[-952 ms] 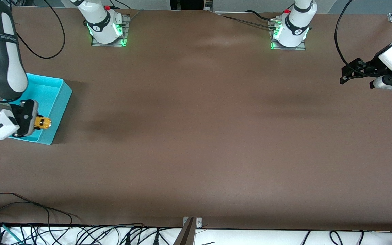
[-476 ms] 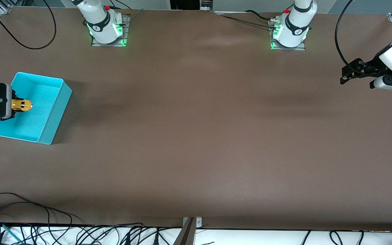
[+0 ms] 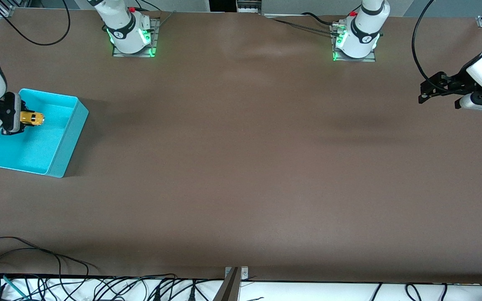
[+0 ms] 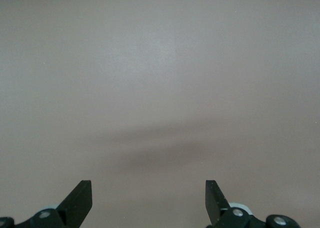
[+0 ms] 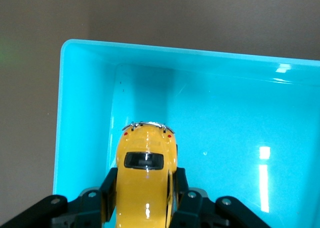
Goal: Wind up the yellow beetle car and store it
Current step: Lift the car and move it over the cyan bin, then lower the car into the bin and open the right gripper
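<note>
Front view: the right gripper [image 3: 17, 118] is closed on the yellow beetle car [image 3: 32, 118], its fingers clamped on the car's sides, and it holds the toy over the teal bin [image 3: 68, 138], which sits by the table edge at the right arm's end. The car hangs over the part of the bin nearest the robots' edge of the table, its free end pointing toward the table's middle. The left gripper [image 3: 429, 90] waits in the air over the left arm's end of the table, near that edge, holding nothing.

Left wrist view: the left gripper's fingers [image 4: 80, 200] stand wide apart over bare brown table [image 4: 160, 78], with nothing between them.

Right wrist view: the right gripper [image 5: 145, 198] pinches the car [image 5: 145, 175] by its flanks, and the car's rounded tail hangs above the bin's floor [image 5: 225, 133] close to one wall and corner. Whether the wheels touch the floor I cannot tell.

Judging from this, the storing step is in hand. The next move seems to call for lowering the car a little inside the walls, then parting the fingers and lifting straight up clear of the rim.
</note>
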You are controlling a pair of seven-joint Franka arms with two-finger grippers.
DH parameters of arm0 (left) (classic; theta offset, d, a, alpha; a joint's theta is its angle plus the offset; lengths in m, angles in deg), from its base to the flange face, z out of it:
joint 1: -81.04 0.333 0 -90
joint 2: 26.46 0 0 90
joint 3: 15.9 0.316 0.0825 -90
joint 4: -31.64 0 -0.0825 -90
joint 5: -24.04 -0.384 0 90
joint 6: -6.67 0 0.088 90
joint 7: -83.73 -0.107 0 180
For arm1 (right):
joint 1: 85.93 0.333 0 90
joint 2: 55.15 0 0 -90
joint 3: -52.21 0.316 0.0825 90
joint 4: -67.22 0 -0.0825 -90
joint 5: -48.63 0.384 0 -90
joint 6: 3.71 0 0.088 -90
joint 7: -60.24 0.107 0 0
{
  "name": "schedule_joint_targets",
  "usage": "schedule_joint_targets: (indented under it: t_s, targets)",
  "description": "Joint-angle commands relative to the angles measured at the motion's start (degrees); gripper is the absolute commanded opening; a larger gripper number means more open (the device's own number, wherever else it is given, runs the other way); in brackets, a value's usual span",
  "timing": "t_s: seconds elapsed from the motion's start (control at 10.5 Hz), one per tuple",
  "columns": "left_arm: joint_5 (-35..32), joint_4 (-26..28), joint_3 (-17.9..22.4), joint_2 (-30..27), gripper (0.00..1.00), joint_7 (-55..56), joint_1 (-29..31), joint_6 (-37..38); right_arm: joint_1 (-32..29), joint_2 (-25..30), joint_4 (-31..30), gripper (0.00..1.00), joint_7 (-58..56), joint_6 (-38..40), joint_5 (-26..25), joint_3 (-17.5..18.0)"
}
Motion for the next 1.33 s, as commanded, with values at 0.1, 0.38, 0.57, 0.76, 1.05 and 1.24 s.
schedule_joint_targets:
  t_s: [0.1,0.38,0.57,0.76,1.05,1.24]
  targets:
    - [1.4,0.1,-0.1,-0.4,1.00,0.0,0.4,0.6,-0.5,7.7,-12.3,0.00,-3.6,-10.2,-0.9,-1.3]
    - [1.4,0.1,-0.1,-0.4,1.00,0.0,0.4,0.6,-1.6,4.6,-13.7,0.00,-6.9,-17.4,-0.8,-1.4]
    - [1.4,0.1,-0.1,-0.4,1.00,0.0,0.4,0.6,-3.1,1.8,-14.6,0.00,-8.3,-21.9,-0.9,-1.4]
    - [1.4,0.1,-0.1,-0.4,1.00,0.0,0.4,0.6,-4.4,-0.1,-15.9,0.00,-9.1,-24.8,-0.8,-1.4]
    - [1.4,0.1,-0.1,-0.4,1.00,0.0,0.4,0.6,-5.3,-3.3,-15.8,0.00,-9.2,-27.2,-0.4,-1.3]
    - [1.4,0.1,-0.1,-0.4,1.00,0.0,0.4,0.6,-5.6,-3.7,-15.7,0.16,-9.2,-27.3,-0.2,-1.3]
